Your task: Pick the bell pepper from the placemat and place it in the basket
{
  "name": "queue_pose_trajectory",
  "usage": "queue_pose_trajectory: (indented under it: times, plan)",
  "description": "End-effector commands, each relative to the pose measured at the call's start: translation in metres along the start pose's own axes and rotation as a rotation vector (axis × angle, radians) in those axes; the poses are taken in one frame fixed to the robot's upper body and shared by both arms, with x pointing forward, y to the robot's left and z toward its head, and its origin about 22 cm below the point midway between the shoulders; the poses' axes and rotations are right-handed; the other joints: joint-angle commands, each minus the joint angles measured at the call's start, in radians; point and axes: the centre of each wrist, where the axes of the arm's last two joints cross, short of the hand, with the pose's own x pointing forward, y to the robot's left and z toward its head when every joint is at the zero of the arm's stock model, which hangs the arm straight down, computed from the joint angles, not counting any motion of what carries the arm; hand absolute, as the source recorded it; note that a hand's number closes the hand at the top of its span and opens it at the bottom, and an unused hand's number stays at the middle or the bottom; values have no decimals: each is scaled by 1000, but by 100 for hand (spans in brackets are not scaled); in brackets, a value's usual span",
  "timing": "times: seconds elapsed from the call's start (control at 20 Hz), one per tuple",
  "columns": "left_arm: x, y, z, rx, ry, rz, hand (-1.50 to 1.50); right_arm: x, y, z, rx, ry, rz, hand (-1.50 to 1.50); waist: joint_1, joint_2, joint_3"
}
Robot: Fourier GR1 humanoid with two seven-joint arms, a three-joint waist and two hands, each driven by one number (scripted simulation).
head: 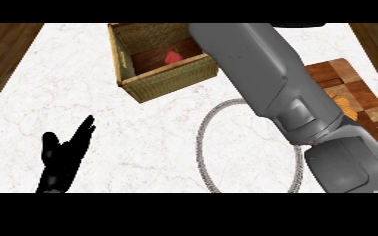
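The red bell pepper [173,56] shows inside the woven basket [168,78] at the top centre, low against its wooden floor. My right forearm [258,75] slants from the lower right up over the basket's right side. Its hand is out of sight past the picture's upper edge, so I cannot see whether it touches the pepper. The round white placemat with a grey rope rim [201,135] lies below the basket, partly under the forearm, and nothing shows on its visible part. My left hand [65,155] rests open at the lower left, fingers up.
A wooden cutting board [341,77] lies at the right edge, with an orange thing [345,106] on it beside my forearm. Dark wood borders the white marble counter [74,90] at the upper left and right corners.
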Motion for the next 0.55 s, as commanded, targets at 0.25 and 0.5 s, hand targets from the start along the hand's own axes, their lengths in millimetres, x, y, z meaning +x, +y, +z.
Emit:
queue_pose_trajectory:
  times: [0.25,0.5]
  plan:
    - [-21,16,6,28,112,-15,0,-8,-30,-13,-108,103,-151,-150,-11,0,-10]
    - [-28,8,7,57,132,29,0,-41,-88,-25,-140,132,-169,-150,-48,-11,-9]
